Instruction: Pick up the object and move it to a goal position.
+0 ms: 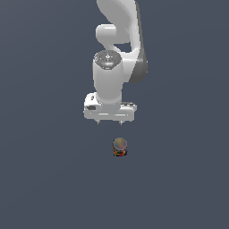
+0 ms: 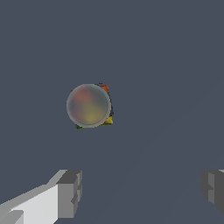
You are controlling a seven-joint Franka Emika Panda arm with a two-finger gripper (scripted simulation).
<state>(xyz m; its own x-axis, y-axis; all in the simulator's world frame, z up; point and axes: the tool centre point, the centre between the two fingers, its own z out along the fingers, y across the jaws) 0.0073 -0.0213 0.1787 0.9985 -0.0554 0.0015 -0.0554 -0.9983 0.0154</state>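
One small can [image 1: 119, 147] stands upright on the plain grey-blue desk [image 1: 40, 179], its round grey metallic top facing up and a band of red, yellow and blue label showing around its lower side. In the wrist view the can [image 2: 89, 106] is seen from straight above: a dull, reflective disc with slivers of red and yellow label peeking out at one edge. The claw [image 1: 109, 122] hangs in the air above the desk, apart from the can and touching nothing; in the exterior view the can sits on the near side of it and a little toward the exterior view's right. The white arm [image 1: 118, 36] comes down from the far top of that view, bends at a rounded joint, and ends in a vertical wrist section with the broad white claw body set crosswise beneath it, two short finger tips pointing down. The claw is spread wide: in the wrist view its two grey fingers [image 2: 70, 193] stand well apart with bare desk between them, and the can lies outside that gap, narrower than the opening.
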